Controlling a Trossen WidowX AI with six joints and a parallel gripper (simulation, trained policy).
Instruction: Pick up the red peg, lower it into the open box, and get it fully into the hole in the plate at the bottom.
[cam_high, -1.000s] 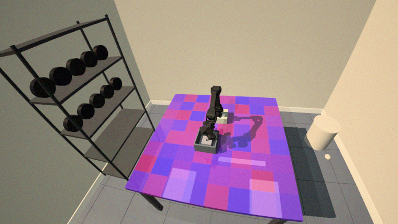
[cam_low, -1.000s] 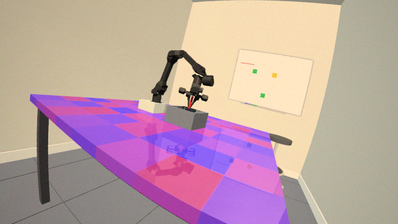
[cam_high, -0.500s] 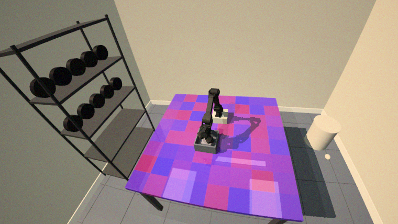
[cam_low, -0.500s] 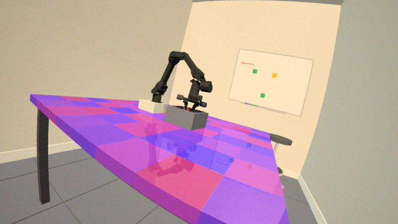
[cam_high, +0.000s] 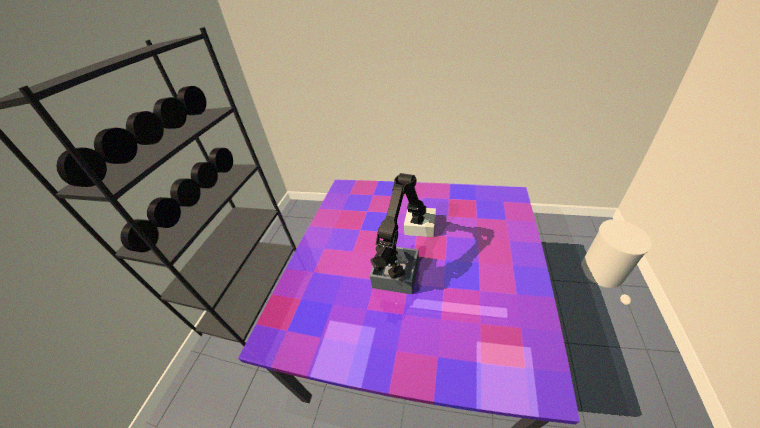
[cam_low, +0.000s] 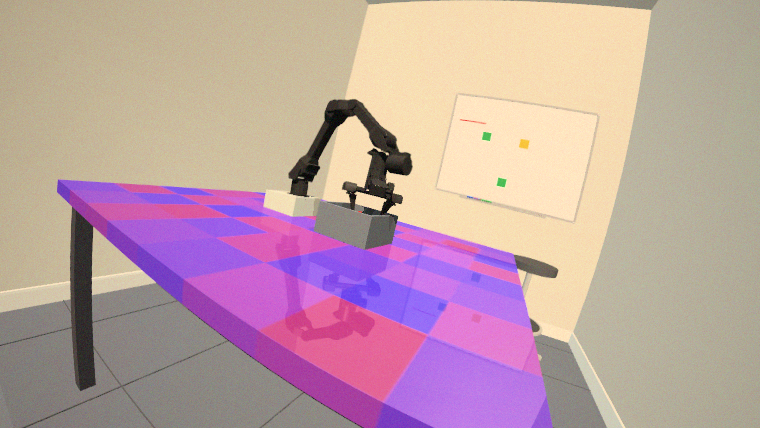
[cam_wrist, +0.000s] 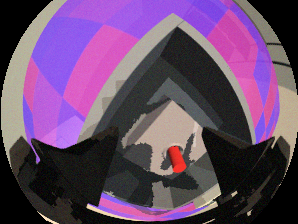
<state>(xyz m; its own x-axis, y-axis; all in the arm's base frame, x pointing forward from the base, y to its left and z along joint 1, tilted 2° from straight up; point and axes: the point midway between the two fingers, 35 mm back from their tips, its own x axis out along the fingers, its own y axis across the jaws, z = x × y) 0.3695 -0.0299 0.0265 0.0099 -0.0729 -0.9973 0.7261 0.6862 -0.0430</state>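
Observation:
The grey open box (cam_high: 392, 283) (cam_low: 343, 225) (cam_wrist: 210, 75) stands on the table, with a pale plate (cam_wrist: 170, 117) at its bottom. The red peg (cam_wrist: 176, 159) stands on end at the plate, slightly tilted in the wrist view; no red shows at the box rim in the exterior view. Its lower end meets the plate, where the hole is hidden, so its depth cannot be told. My gripper (cam_low: 368, 209) (cam_wrist: 162, 131) is open, its fingers reaching down into the box, one on each side of the peg and apart from it.
The arm's cream base block (cam_high: 420, 228) (cam_low: 287, 204) stands behind the box. The box walls rise close around the fingers. A black rack (cam_high: 228, 265) with dumbbells stands left of the table, and a cream bin (cam_high: 616, 255) stands on the floor at right.

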